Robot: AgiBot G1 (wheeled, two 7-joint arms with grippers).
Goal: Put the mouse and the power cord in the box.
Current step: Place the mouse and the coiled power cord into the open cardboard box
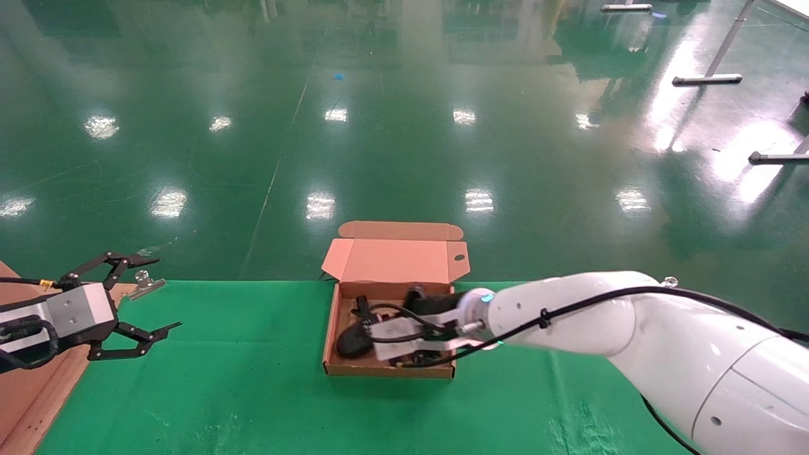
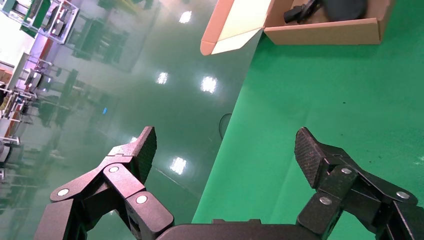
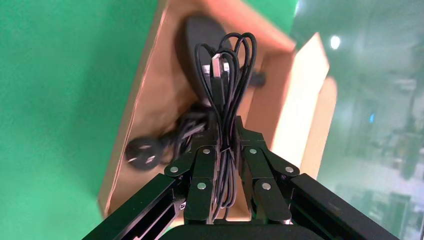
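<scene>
Over the open box point(image 1: 390, 370) on the green counter point(image 1: 221, 392), the mouse's bundled wire point(image 3: 227, 100) is held clenched in the right end effector point(image 3: 227, 150), mouse point(image 1: 354, 341) and power cord point(image 3: 145, 152) already lying inside, while the left end effector point(image 1: 155, 294) is kept spread and idle.

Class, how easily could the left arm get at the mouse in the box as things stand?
Probably not easily. The mouse lies inside the box, and the right hand, shut on a bundle of thin wire, hangs over it. The left hand waits open, far off to the side.
</scene>
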